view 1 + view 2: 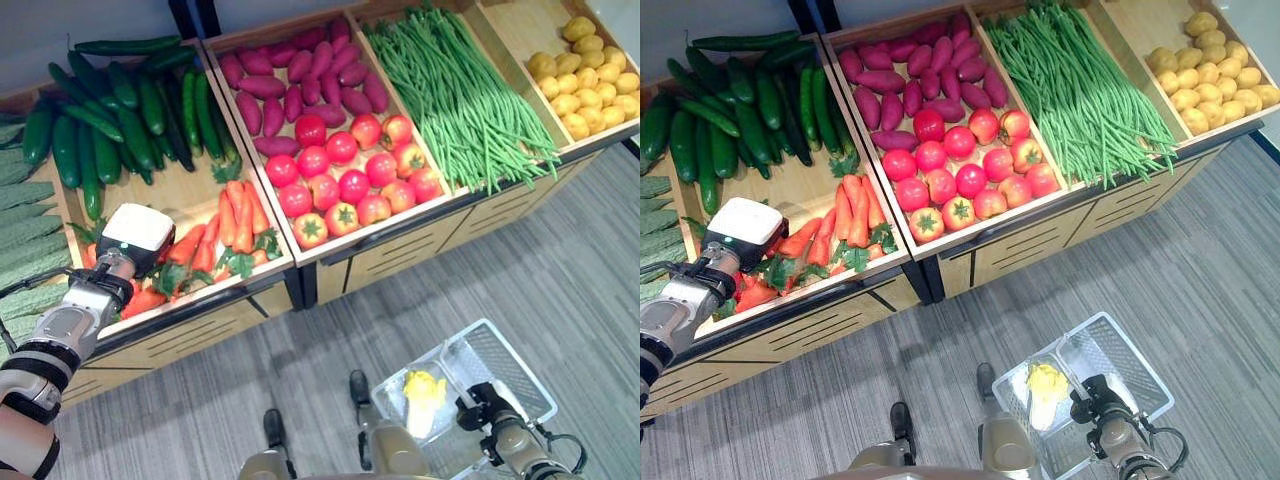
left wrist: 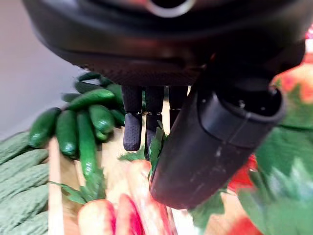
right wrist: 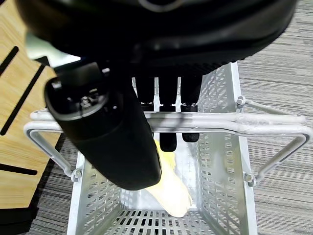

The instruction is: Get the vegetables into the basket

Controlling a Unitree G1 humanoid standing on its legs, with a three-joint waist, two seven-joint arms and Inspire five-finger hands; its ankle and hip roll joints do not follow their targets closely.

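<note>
Orange carrots [image 1: 235, 215] with green tops lie in the front of the left wooden crate. My left hand [image 1: 130, 235], with a white cover on its back, hovers low over the carrots at the crate's front left corner. In the left wrist view its fingers [image 2: 133, 129] hang straight above a carrot [image 2: 137, 196], a leaf between them and the thumb; the hand is nearly shut. On the floor at lower right hangs a white mesh basket [image 1: 520, 365] holding a pale yellow vegetable [image 1: 423, 395]. My right hand [image 1: 485, 405] is shut on the basket's handles [image 3: 234, 122].
Dark cucumbers [image 1: 110, 115] fill the back of the left crate, with ridged green gourds [image 1: 20, 220] further left. Purple sweet potatoes [image 1: 300, 75] and tomatoes [image 1: 345, 175] share the middle crate. Green beans [image 1: 460, 95] and yellow potatoes [image 1: 585, 85] lie to the right. Grey floor [image 1: 560, 260] lies in front of the stand.
</note>
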